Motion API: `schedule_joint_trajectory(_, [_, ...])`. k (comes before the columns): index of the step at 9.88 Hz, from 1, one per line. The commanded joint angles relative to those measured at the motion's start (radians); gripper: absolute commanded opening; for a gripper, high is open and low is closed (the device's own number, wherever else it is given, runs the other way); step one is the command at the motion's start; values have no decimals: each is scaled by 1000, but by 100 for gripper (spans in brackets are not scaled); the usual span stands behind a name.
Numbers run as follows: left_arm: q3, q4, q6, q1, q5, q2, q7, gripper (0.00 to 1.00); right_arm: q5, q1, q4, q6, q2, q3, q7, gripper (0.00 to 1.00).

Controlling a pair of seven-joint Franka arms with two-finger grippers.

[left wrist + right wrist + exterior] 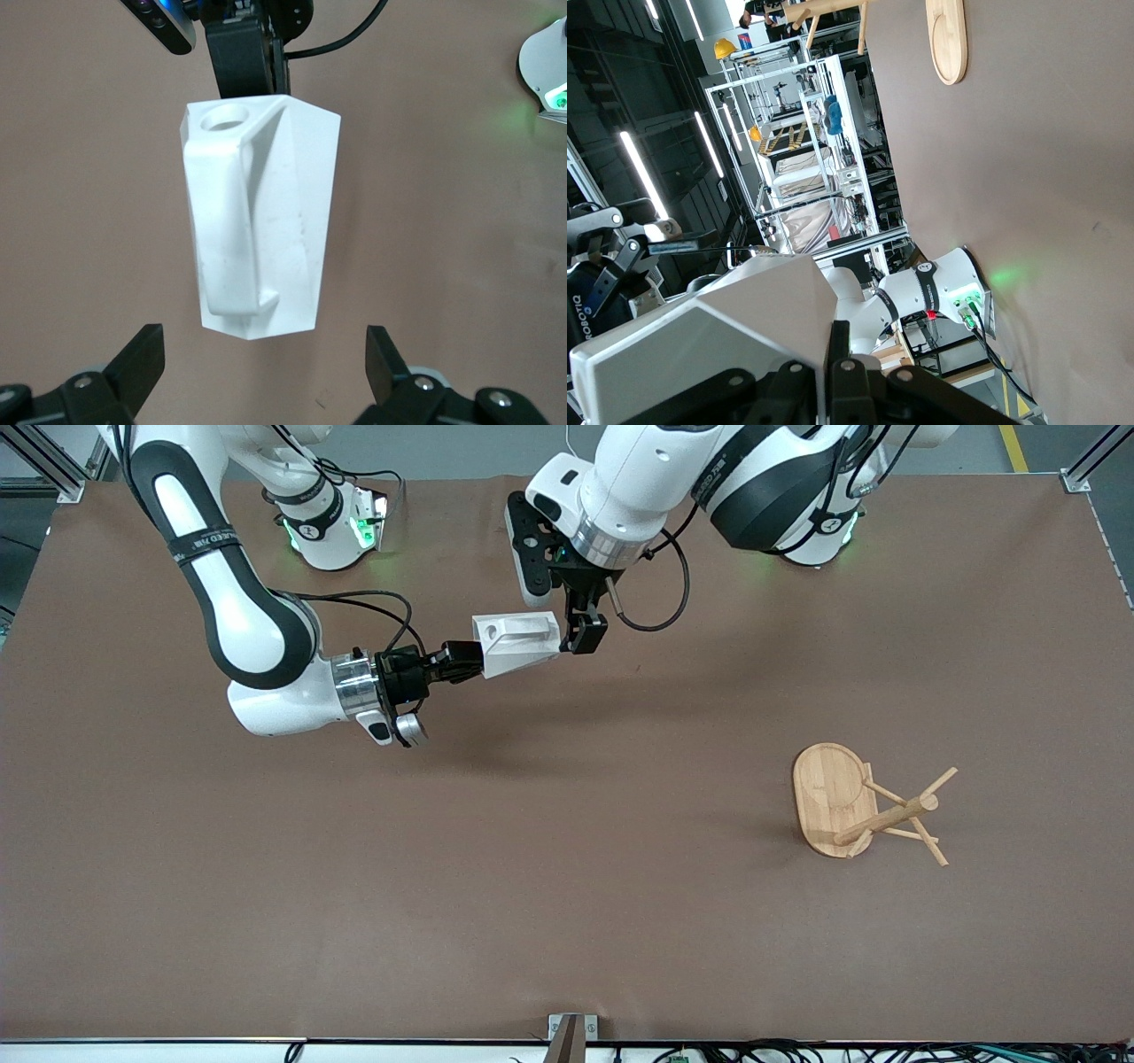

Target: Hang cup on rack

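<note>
The white faceted cup is held sideways in the air over the table's middle, toward the robots' bases. My right gripper is shut on its rim, with one finger against the white wall. My left gripper is open at the cup's narrow bottom end. In the left wrist view its fingers flank the space just past the cup without touching it, and the handle with its round hole faces the camera. The bamboo rack rests on the table toward the left arm's end, nearer the front camera.
The brown table mat lies under both arms. The rack's oval base also shows in the right wrist view. A small metal bracket sits at the table's near edge.
</note>
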Motion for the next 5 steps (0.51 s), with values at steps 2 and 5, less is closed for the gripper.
schedule_joint_trajectory(2, [1,11,0,-9,43,42,17,100,33,-13,-24,-3,-18,14,-23,2])
schedule_joint_trajectory(5, [1,11,41,-7,43,68,14,100,33,-13,-24,-3,-18,16,-23,2])
